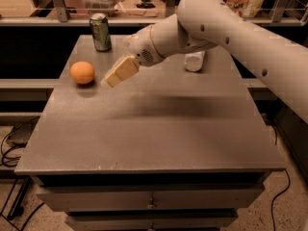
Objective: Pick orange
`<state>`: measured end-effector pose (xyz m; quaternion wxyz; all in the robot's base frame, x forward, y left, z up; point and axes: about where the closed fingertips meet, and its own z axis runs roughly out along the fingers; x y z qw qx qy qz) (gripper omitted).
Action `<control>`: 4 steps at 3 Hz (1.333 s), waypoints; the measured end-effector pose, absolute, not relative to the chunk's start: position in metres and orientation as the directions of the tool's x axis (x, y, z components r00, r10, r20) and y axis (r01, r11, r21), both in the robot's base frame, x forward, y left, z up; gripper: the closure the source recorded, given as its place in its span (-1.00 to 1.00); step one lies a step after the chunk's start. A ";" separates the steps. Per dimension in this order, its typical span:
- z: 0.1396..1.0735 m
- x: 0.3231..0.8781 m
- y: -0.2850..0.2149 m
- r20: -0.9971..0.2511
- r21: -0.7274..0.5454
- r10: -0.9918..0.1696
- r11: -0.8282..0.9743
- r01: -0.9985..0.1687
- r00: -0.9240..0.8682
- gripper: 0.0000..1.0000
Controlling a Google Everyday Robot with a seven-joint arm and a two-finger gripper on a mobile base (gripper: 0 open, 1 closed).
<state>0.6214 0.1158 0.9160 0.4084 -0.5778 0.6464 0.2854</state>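
The orange [82,72] is a small round fruit resting on the grey table top [159,129] near its left edge. My gripper [115,75] hangs above the table just right of the orange, a short gap apart from it, pointing down and left. Its tan fingers are wide open with nothing between them. The white arm reaches in from the upper right.
A green can [100,31] stands upright at the table's back left, behind the orange. A white bottle [194,60] lies at the back right, partly behind the arm. A shelf with clutter runs behind the table. Drawers sit below the front edge.
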 end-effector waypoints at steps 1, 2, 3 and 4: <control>0.914 0.622 0.117 -0.855 -0.102 -0.519 0.171 -0.980 -0.001 -1.00; 0.910 0.624 0.122 -0.847 -0.098 -0.532 0.175 -0.980 -0.011 -1.00; 0.904 0.628 0.145 -0.864 -0.084 -0.503 0.152 -0.985 -0.004 -1.00; 0.894 0.635 0.184 -0.902 -0.049 -0.432 0.105 -0.993 -0.001 -1.00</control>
